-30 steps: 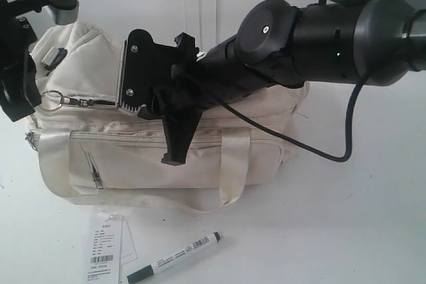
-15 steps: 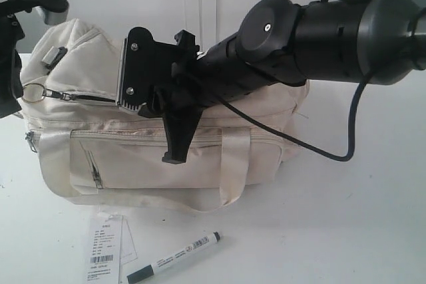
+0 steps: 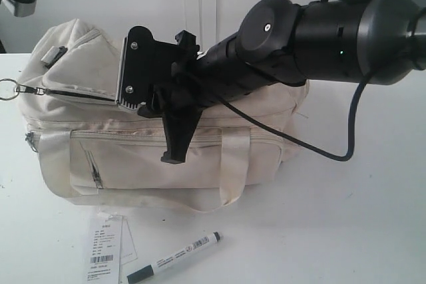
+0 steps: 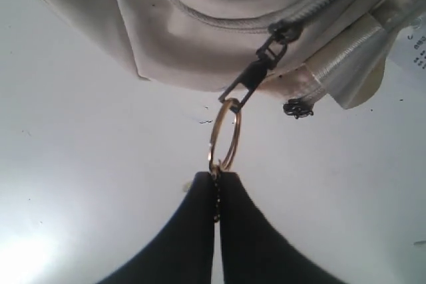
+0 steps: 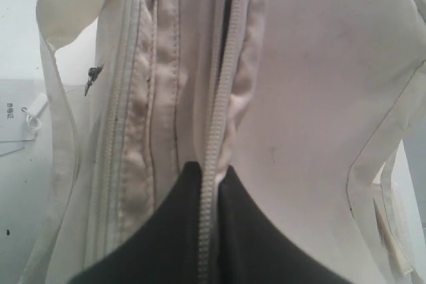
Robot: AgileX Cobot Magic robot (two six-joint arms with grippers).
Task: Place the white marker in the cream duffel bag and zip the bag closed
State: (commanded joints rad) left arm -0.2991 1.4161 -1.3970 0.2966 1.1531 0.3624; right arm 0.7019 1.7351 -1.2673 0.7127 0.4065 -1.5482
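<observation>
The cream duffel bag (image 3: 133,157) lies on the white table, front pocket toward the exterior camera. My right gripper (image 5: 210,172) is shut on the bag's top zipper edge, with the zipper teeth (image 5: 214,131) running between its fingers; in the exterior view the right gripper (image 3: 174,145) reaches over the bag's middle. My left gripper (image 4: 216,177) is shut on the metal ring (image 4: 225,134) of the zipper pull (image 4: 256,71). That ring (image 3: 6,89) sits at the exterior view's left edge; the left fingers are out of that view. The white marker (image 3: 174,257) lies on the table in front of the bag.
A white paper barcode tag (image 3: 103,247) lies left of the marker. My right arm (image 3: 319,31) and its cable (image 3: 333,154) span the bag's right half. A wall stands close behind the bag.
My left gripper has pulled the ring and zipper slider leftward to the bag's end and left the exterior view. The right gripper and the marker have stayed put.
</observation>
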